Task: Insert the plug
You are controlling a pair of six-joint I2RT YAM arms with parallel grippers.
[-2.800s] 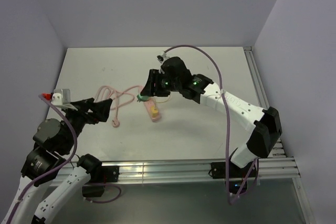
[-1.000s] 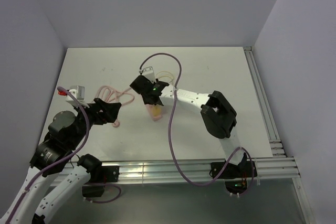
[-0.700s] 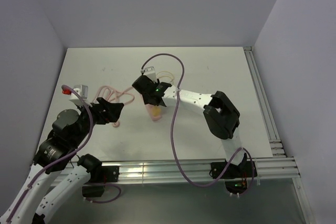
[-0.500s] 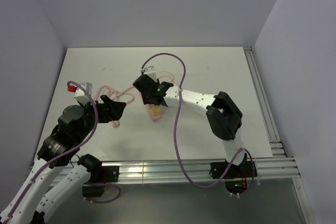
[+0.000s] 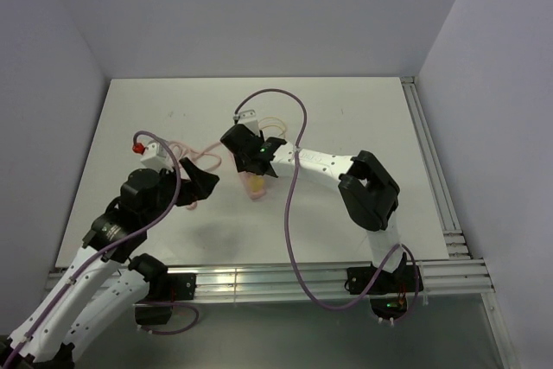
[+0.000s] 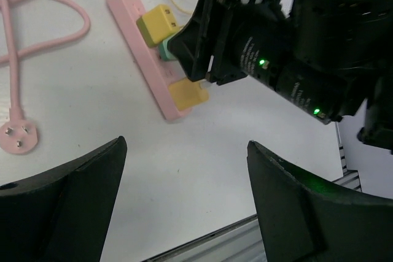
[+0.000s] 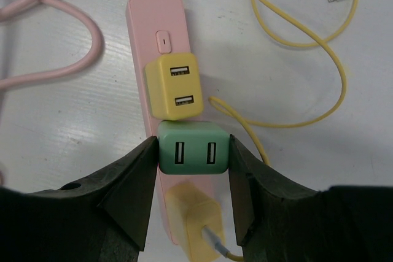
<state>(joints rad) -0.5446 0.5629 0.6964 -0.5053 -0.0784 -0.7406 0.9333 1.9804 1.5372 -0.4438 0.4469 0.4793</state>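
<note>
Right wrist view shows the right gripper (image 7: 192, 153) clamped on a green plug (image 7: 193, 142) on a pink strip (image 7: 156, 19); the left gripper (image 6: 186, 151) hangs open nearby.

No writing, label or number can be read.

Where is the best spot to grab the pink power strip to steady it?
Best bet: grip the pink power strip at its bare switch end, beyond the yellow charger, from above, fingers across the narrow width. Its long sides there are flat and free; farther down the right gripper clamps the green charger.
</note>
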